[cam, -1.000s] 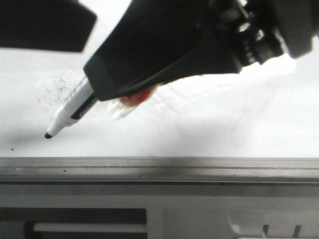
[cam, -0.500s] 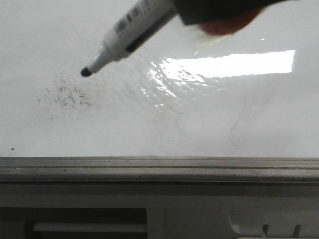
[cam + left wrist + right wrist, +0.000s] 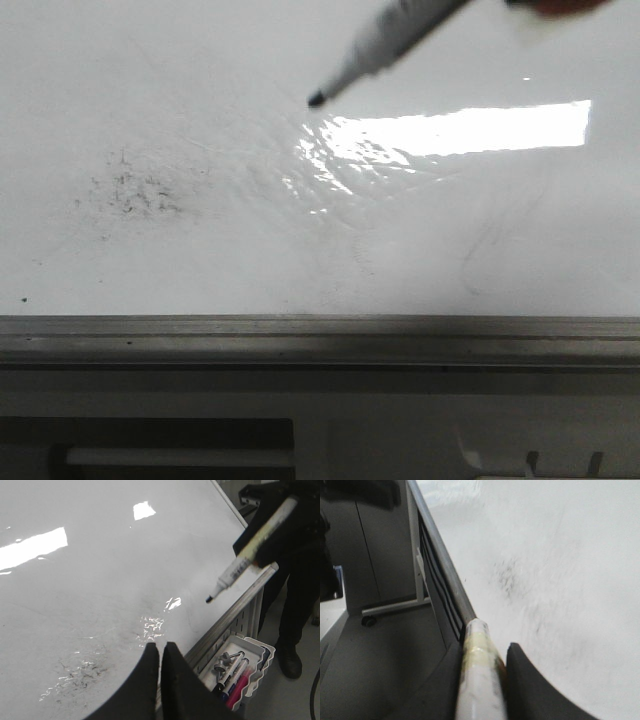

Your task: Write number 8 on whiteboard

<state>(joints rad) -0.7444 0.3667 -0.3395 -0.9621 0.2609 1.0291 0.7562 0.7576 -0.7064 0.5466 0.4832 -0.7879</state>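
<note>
Front view, taking the whiteboard's grey metal rail [image 3: 320,340] as the mark: just beyond it the whiteboard [image 3: 200,80] lies glossy white; a grey speckled ink smudge [image 3: 130,192] sits on the board a little past the rail toward the left; a faint grey curved trace [image 3: 480,255] sits past the rail toward the right; farther from the rail, a bright rectangular glare [image 3: 450,130]; no drawn number 8 can be made out on the board in any view.

Farthest from the rail, a marker [image 3: 385,45] hangs tilted, its black tip [image 3: 316,99] pointing down toward the board just above the glare's left end; whether the tip touches the surface cannot be told.

Right gripper [image 3: 487,655] is clamped on the marker's barrel, one finger either side.

Left gripper [image 3: 160,652] hovers over the board near the rail, fingers nearly together with only a slit between, holding nothing.

Below the rail, outside the board, a white tray [image 3: 250,652] hangs holding spare markers [image 3: 232,677].
</note>
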